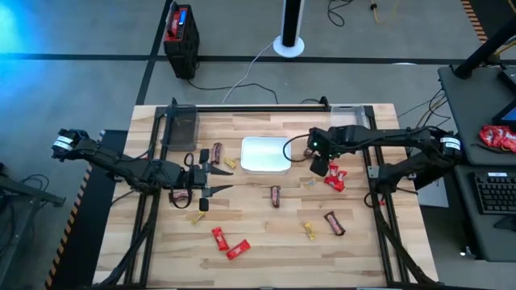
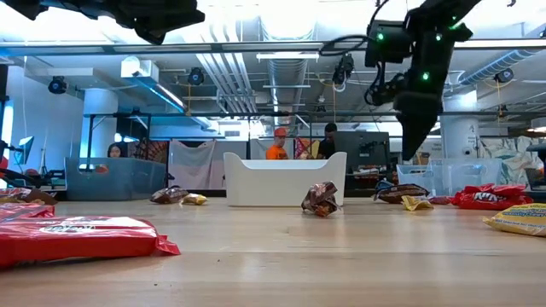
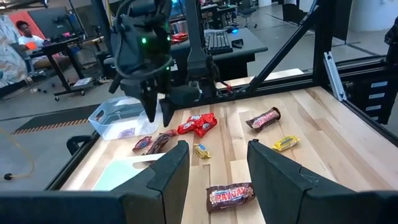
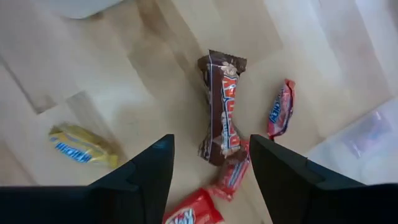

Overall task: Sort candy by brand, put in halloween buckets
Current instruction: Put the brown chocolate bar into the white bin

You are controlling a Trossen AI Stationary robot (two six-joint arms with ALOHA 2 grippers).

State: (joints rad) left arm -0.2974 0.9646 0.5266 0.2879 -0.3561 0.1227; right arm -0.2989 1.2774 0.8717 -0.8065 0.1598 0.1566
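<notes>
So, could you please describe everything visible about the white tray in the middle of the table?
The white tray is a shallow rectangular bin with rounded corners, apparently smooth plastic. It sits flat on the wooden table, right of the left hand and left of the right hand. Nothing visibly touches it. In the high view it looks empty.

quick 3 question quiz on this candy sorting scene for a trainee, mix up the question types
1. True or false: the right claw hangs open above a dark brown bar.
2. Which claw is nearer the white tray? A) left claw B) right claw
3. Fill in: both red candies at the table's front edge lie on the ___ arm's side.

Key
1. True; its fingers are spread with the bar lying on the wood between them.
2. B
3. left
</notes>
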